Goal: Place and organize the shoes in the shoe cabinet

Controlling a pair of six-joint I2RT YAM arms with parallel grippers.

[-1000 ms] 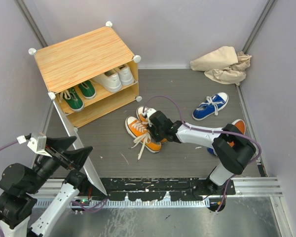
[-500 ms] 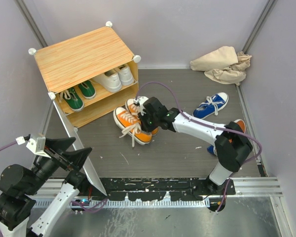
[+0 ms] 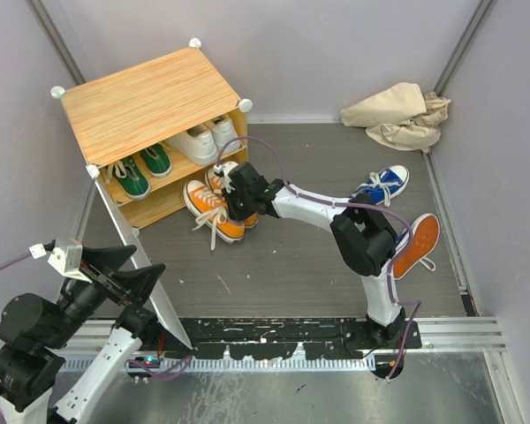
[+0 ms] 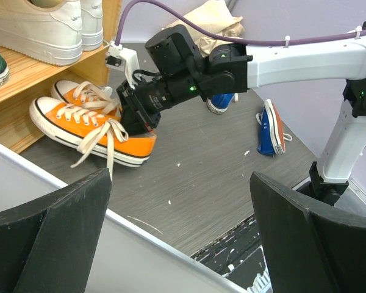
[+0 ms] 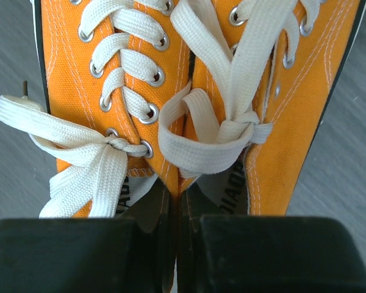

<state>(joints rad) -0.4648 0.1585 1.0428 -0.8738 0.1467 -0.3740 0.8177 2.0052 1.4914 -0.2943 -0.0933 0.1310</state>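
2 pairs, the green shoes (image 3: 141, 172) and the white shoes (image 3: 203, 140), sit on the upper shelf of the shoe cabinet (image 3: 150, 102). The orange pair (image 3: 210, 205) lies just at the mouth of its lower compartment, heels pinched together in the tightly closed right pincer (image 3: 243, 196). The left pincer (image 4: 180, 213) gapes wide and empty beside the cabinet's door (image 3: 172, 322). I judge the task a little past halfway: the orange pair needs sliding in, and the blue shoes (image 3: 382, 185), well right of the cabinet on the worktop (image 3: 300, 265), remain.
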